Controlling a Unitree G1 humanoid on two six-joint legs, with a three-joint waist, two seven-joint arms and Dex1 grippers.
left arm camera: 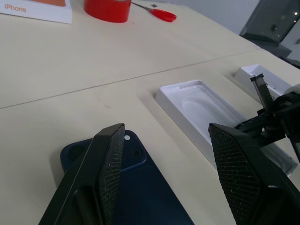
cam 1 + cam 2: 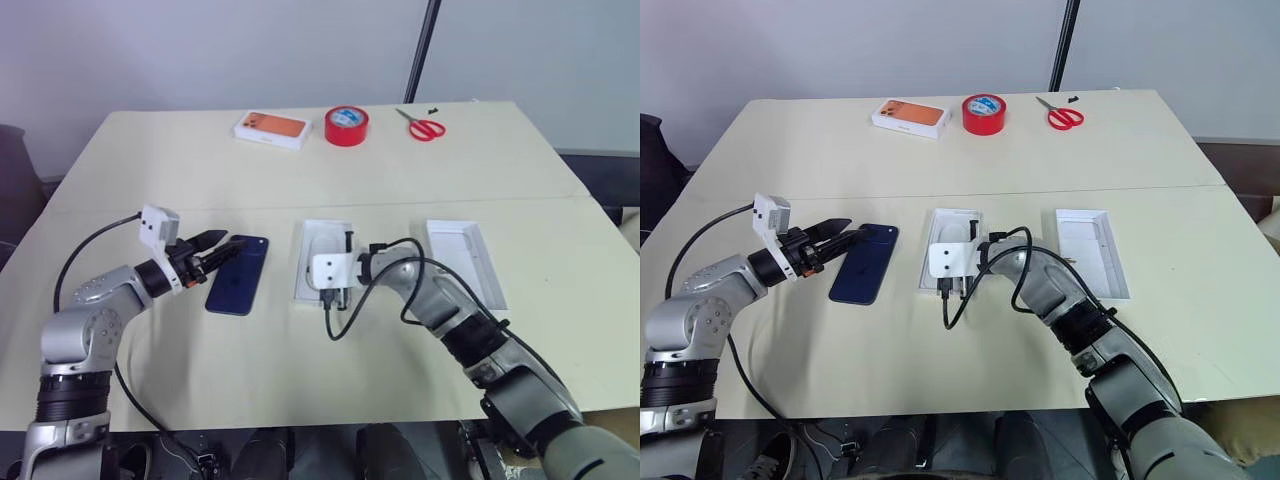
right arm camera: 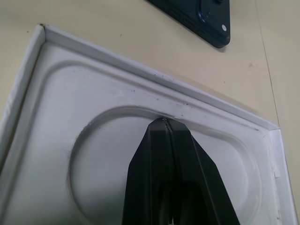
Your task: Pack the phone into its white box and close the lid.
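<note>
your clenched right pincer (image 3: 165,123) tips sit in the box's (image 2: 312,240) oval recess; released, ridged left pincer (image 1: 166,154) straddles the glossy phone (image 2: 238,275).

Between the left gripper's (image 1: 166,164) rough, matt black finger pads (image 1: 112,164) lies the phone (image 2: 238,274), glossy navy. Under the right gripper's (image 3: 165,123) tips: the white box (image 3: 42,70), smooth matt cardboard.

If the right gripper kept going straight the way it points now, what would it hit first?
Most likely the white box: the shut right gripper aims down into the oval recess of its insert, tips close above or already on it. The phone lies beyond the box's far rim.
</note>
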